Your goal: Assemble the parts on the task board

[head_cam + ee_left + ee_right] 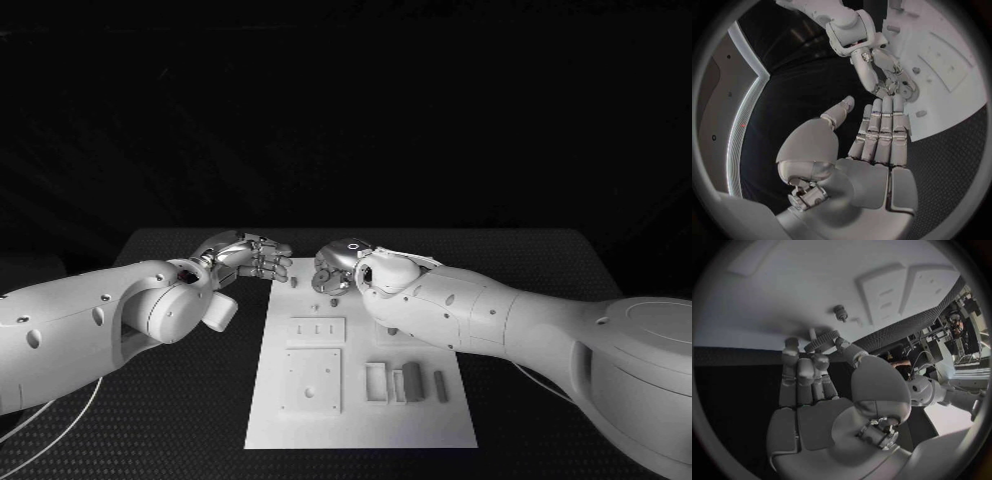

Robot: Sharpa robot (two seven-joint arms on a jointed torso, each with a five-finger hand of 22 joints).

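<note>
Both hands meet at the top edge of the task board (pixel 361 420), mid-frame in the head view. Right hand (pixel 817 385) pinches a small gear (pixel 822 340) betw. thumb & fingertips, just by a peg (pixel 841 313) on the board. Left hand (pixel 873 145) hangs w/ fingers straight, holding nothing. Best keep the gear level, centre it over the peg, lower slowly.

White task board (pixel 361 420), grey parts (pixel 411 380), black dotted table (pixel 188 400)
</note>
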